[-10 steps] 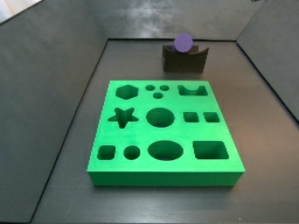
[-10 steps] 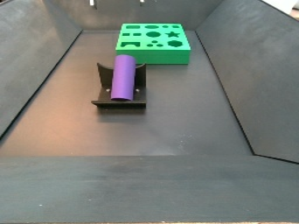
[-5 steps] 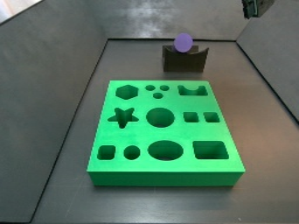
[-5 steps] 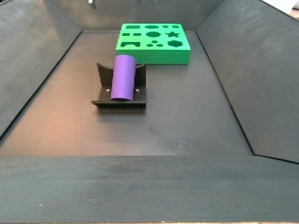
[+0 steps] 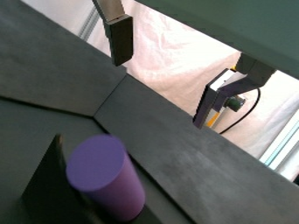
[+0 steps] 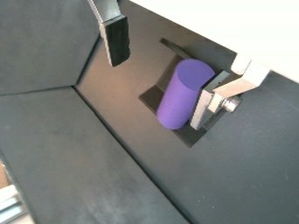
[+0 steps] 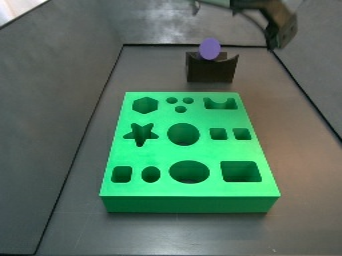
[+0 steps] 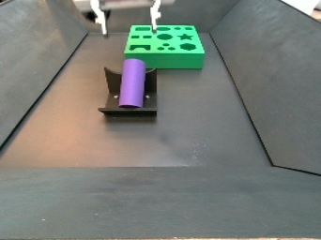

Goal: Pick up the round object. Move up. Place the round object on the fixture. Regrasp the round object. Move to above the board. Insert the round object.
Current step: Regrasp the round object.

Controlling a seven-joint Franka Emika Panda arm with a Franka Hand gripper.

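Purple peg [image 8: 131, 82] leans at a slant in the fixture, its upper end in the notch, long axis pointing toward the board [image 8: 164, 45]. In a side view only its round end face [image 7: 210, 47] shows above the dark block [image 7: 211, 68]. Only the upper end overhangs the cradle, nothing clamping it.

Gripper [image 8: 124, 16] hangs high over the peg's far end, between fixture and board. Jaws stand wide — one finger [image 8: 94, 13] on each side with clear space between, nothing held. In a wrist view the peg [image 6: 183, 94] sits below and between the fingers [image 6: 115, 39], apart from both.

Handling, as a guess: rigid, smooth, matte, probably light; not fragile. Curved sides could slip or roll under flat pads if caught off-centre, so pads should close square across the diameter. Best hold looks to be near one end, leaving most of the length free to go down into the board's middle round hole [image 7: 183, 133]. That hole looks close in width to the peg, so a tilted grip would likely jam.

Floor [image 8: 189, 122] is dark, flat, matte, bare apart from fixture and board. Sloped dark walls [image 8: 44, 75] enclose it — plenty of room around the fixture. A white backdrop and some rig hardware [image 5: 228, 96] show beyond the wall in a wrist view.
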